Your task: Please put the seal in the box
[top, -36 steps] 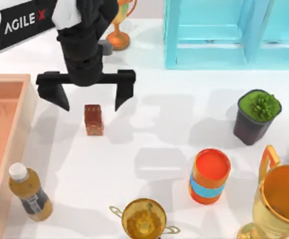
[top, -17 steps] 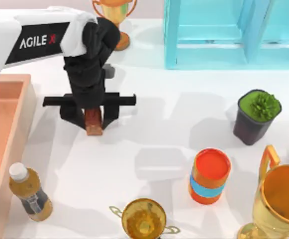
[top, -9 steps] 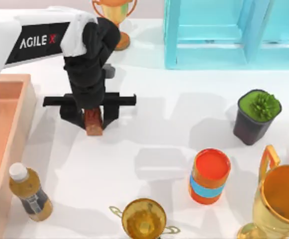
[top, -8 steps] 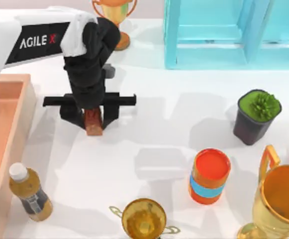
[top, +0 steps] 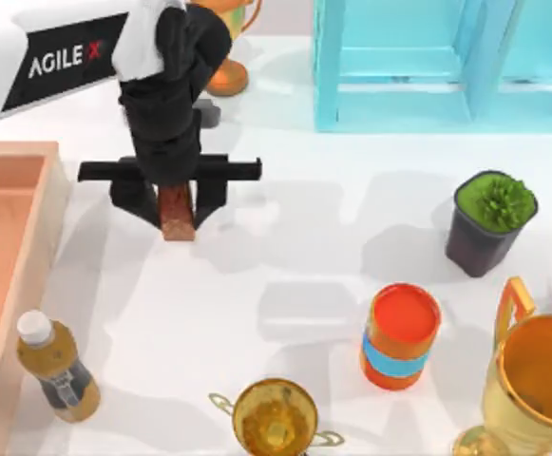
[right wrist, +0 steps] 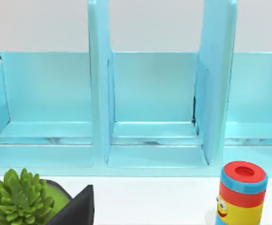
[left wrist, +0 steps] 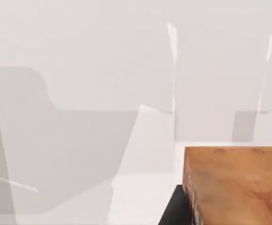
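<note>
The left gripper (top: pixel 171 201) hangs over the left part of the table (top: pixel 285 275), its two black fingers (top: pixel 135 199) closed tight on the seal (top: pixel 177 211), one on each side. The seal stands upright between them, its lower end poking out below the fingers, just right of the box (top: pixel 14 247). From the left wrist, the seal's (left wrist: pixel 234 185) brown wood fills the corner, with white tabletop beyond. The box lies along the left edge, open, and a bottle (top: pixel 55 369) stands against its near end. Nearer, a gold cup (top: pixel 274 416) stands mid-table, with an orange can (top: pixel 399 334) to its right. A potted plant (top: pixel 489 220) sits at the right, and a blue shelf (top: pixel 447 62) at the far side. The right wrist camera faces that shelf (right wrist: pixel 154 108).
</note>
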Tool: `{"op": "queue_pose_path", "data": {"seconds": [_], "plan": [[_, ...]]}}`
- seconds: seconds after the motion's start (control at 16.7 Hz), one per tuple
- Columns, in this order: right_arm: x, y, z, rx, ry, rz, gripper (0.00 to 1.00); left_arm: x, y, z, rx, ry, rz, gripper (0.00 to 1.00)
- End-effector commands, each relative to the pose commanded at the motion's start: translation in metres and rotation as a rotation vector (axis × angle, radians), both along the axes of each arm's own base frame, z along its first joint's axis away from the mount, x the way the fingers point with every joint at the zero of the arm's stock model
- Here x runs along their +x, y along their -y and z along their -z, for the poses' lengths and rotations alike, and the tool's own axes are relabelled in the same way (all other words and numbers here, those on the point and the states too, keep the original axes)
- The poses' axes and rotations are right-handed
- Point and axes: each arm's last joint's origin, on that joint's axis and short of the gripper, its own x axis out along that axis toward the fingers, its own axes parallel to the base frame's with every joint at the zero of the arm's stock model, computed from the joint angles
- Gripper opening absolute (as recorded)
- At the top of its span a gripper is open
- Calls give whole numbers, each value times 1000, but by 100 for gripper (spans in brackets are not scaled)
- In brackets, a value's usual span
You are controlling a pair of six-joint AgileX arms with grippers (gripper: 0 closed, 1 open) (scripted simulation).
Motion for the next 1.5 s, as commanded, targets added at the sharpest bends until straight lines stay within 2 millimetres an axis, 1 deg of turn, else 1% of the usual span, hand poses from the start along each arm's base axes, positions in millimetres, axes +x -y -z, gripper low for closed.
{"op": "queue_pose_path", "data": {"seconds": [0.24, 0.36, 0.42, 0.72, 0.78, 0.84, 0.9, 0.96, 1.02, 1.14, 1.2, 1.32, 1.38, 1.44, 1.5], "plan": [[0, 0, 0, 0, 0, 0, 100, -2, -2, -47, 6, -13, -3, 0], [0, 0, 0, 0, 0, 0, 100, -3, -3, -65, 1, -4, -4, 0], [0, 0, 0, 0, 0, 0, 100, -4, -3, -69, 0, -1, -4, 0], [0, 0, 0, 0, 0, 0, 100, -3, -4, -67, 1, -3, -3, 0], [0, 0, 0, 0, 0, 0, 100, -2, -9, -69, -1, -2, -3, 0], [0, 0, 0, 0, 0, 0, 100, 0, -18, -71, -4, 1, -2, 0], [0, 0, 0, 0, 0, 0, 100, 3, -32, -74, -8, 5, -3, 0], [0, 0, 0, 0, 0, 0, 100, 6, -50, -77, -11, 9, -4, 0], [0, 0, 0, 0, 0, 0, 100, 8, -72, -81, -14, 13, -9, 0], [0, 0, 0, 0, 0, 0, 100, 7, -124, -87, -15, 13, -22, 0], [0, 0, 0, 0, 0, 0, 100, 3, -151, -89, -13, 8, -32, 0], [0, 0, 0, 0, 0, 0, 100, -11, -202, -92, -8, -8, -51, 0], [0, 0, 0, 0, 0, 0, 100, -21, -223, -93, -7, -17, -57, 0], [0, 0, 0, 0, 0, 0, 100, -31, -239, -95, -5, -24, -57, 0], [0, 0, 0, 0, 0, 0, 100, -40, -251, -97, -4, -27, -52, 0]]}}
